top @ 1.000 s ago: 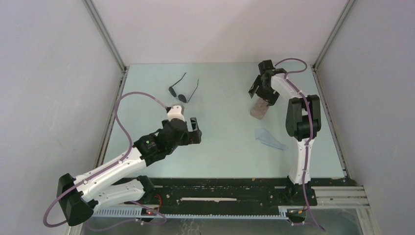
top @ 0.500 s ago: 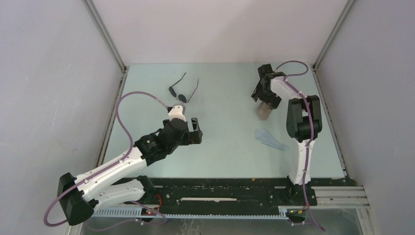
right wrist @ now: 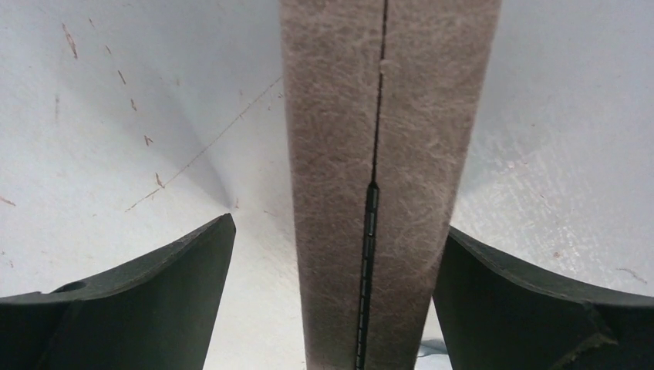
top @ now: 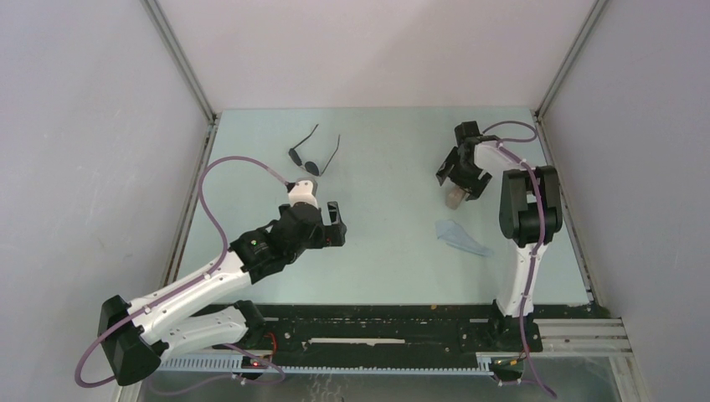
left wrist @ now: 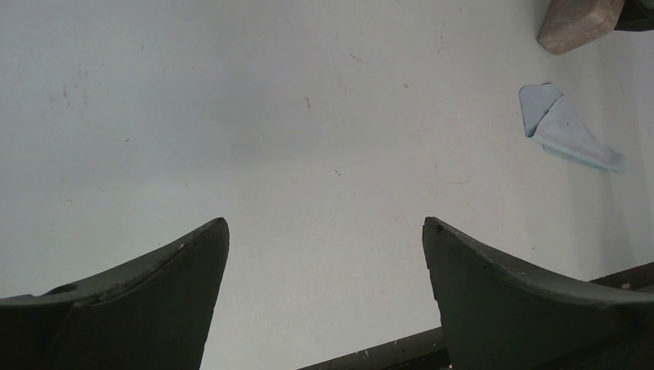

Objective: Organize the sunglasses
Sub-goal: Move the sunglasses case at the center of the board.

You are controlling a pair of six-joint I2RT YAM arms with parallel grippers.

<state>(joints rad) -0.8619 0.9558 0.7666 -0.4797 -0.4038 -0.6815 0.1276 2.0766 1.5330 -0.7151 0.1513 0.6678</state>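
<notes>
- The sunglasses (top: 314,157) lie on the table (top: 385,260) in the far-left part, temple arms unfolded, touched by neither arm.
- The left gripper (left wrist: 324,223) has its jaws spread wide over bare table, nearer than the sunglasses and holding nothing.
- The right gripper (right wrist: 335,227) has its jaws wide apart astride the brownish-grey case (right wrist: 332,116). The case is closed, its hinge seam facing the wrist camera, and it is not clamped. The right finger sits just beside it, and a gap shows on the left.
- The light blue cloth (top: 462,237) lies near the case, on the near side.
- Risk: the case looks propped on a narrow side. Because the fingers are uneven around it, a closing squeeze would likely shove or topple it before both pads meet.
- Risk: a grip across the seam could pinch the case shut when it needs opening.
- Risk: the case and sunglasses are well apart. The thin wire frame may slip from broad pads or bend under them.
- Writing: none readable. No brand or label shows on the case, the cloth or the sunglasses.
</notes>
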